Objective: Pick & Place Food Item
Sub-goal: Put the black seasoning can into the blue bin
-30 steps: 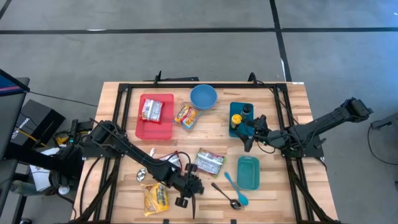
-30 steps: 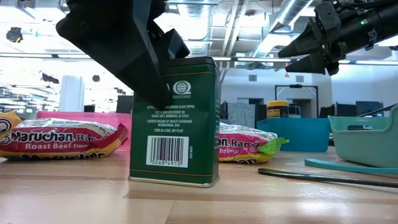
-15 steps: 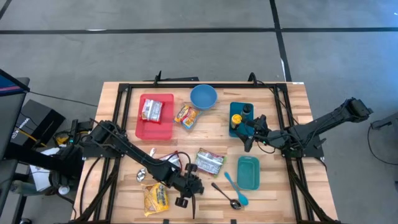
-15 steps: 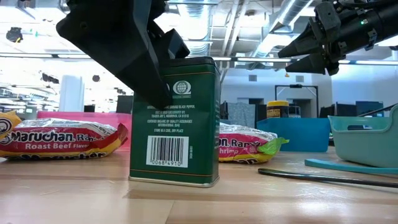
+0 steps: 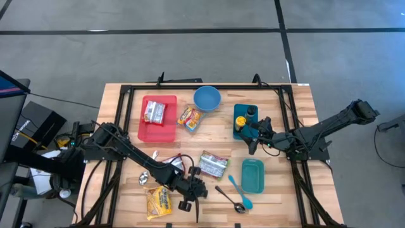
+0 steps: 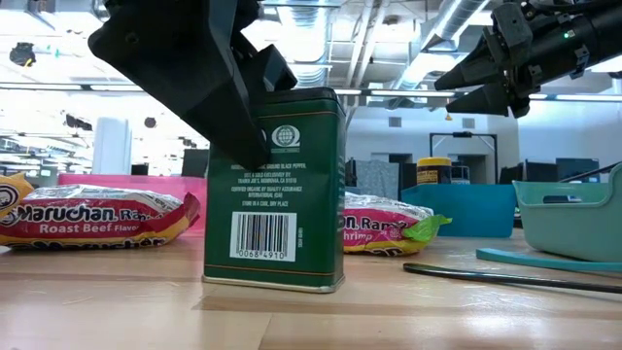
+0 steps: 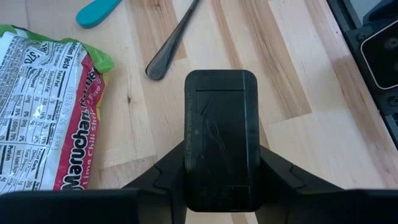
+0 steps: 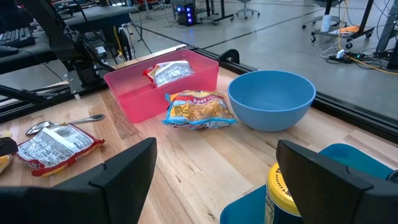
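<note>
A green tin (image 6: 275, 194) with a dark lid (image 7: 222, 124) stands on its base on the wooden table (image 5: 285, 196), near the front edge. My left gripper (image 5: 192, 190) is shut on it; in the low view its dark fingers (image 6: 209, 87) cover the tin's upper left. My right gripper (image 5: 252, 136) hangs open in the air at the table's right, above a teal tray (image 5: 242, 126). Its fingers (image 8: 124, 174) have nothing between them. My left gripper pinches the tin's upper part between its two fingers, one on each long side (image 7: 185, 158) just under the lid. The fingers come slanting down from the table's left. The tin is upright with its base (image 6: 272, 282) on the table.
Ramen packets lie beside the tin (image 5: 213, 164), at the front left (image 5: 158, 201), near the blue bowl (image 5: 190, 117) and in the red bin (image 5: 159, 126). A blue bowl (image 5: 207, 99), a teal container (image 5: 252, 176), a spoon (image 5: 229, 197) and a teal spatula (image 5: 239, 190) are nearby.
</note>
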{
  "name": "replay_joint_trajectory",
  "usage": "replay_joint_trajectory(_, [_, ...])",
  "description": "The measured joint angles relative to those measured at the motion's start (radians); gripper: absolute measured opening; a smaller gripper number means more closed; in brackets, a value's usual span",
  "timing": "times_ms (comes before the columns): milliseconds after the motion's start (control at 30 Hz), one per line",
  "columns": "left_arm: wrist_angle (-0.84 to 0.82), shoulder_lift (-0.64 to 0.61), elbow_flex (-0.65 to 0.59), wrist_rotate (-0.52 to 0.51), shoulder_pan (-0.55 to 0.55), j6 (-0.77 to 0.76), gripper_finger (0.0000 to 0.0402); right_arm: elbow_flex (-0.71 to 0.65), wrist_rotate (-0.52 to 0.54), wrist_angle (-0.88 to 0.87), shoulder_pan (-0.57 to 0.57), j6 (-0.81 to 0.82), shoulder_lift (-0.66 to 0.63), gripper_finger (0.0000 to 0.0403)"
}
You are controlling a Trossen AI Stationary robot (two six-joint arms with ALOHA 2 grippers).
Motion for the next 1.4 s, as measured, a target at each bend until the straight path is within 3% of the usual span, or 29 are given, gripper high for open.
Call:
replay_joint_trajectory(467, [0.008,-0.001,0.0,0.0,0.0,0.0,0.0121,0.0,0.0,0.0,0.0,0.0,0.0,0.0324])
replay_joint_trajectory(1400, [0.039,-0.133,0.0,-0.002,0.086,0.074,0.0122,0.0,0.001,-0.005,0.0,0.0,0.0,0.0324])
